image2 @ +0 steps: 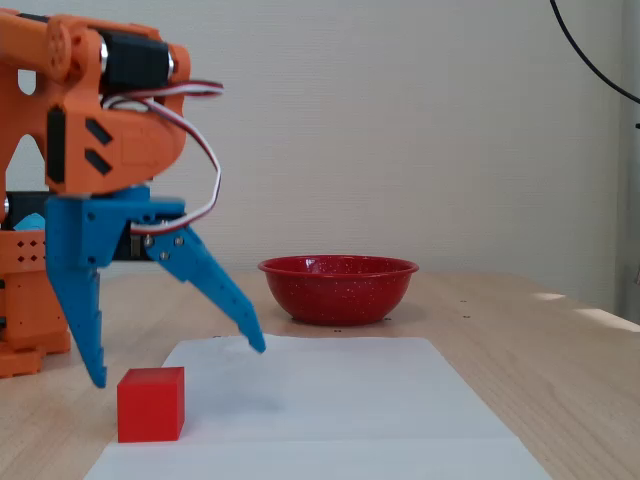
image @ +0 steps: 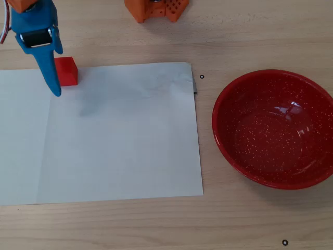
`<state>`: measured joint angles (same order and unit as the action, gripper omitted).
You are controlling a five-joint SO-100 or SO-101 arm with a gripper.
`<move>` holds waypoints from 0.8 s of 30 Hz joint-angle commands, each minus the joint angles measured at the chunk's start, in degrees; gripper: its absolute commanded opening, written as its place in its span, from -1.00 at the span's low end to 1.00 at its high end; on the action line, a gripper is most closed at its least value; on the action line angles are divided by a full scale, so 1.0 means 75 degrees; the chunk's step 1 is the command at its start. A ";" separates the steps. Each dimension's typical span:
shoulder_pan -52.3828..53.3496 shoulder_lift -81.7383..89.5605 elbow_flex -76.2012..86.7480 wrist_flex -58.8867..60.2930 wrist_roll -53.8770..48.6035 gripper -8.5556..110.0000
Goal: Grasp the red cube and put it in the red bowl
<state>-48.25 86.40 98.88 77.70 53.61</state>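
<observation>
So we've got one red cube (image2: 151, 404), one red bowl (image: 274, 128), one sheet of white paper (image: 119, 135) and one arm. The cube's a small matte block sitting at the paper's far-left corner in the overhead view, well apart from the bowl. The bowl's round, glossy, with white speckles, on the bare wood table (image: 234, 31). The gripper (image2: 178, 364) has blue plastic fingers spread wide apart, holding nothing. The fixed view shows us both fingertips hanging on either side of the cube; the overhead only shows one finger (image: 50, 73) beside it.
</observation>
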 commanded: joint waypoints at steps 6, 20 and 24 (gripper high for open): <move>-0.0082 0.0398 0.0047 -0.0668 -0.0199 0.03; 0.0070 0.0246 0.0633 -0.1699 -0.0398 -0.02; 0.0070 0.0199 0.0680 -0.1852 -0.0422 -0.03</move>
<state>-48.25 86.22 106.44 65.30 51.50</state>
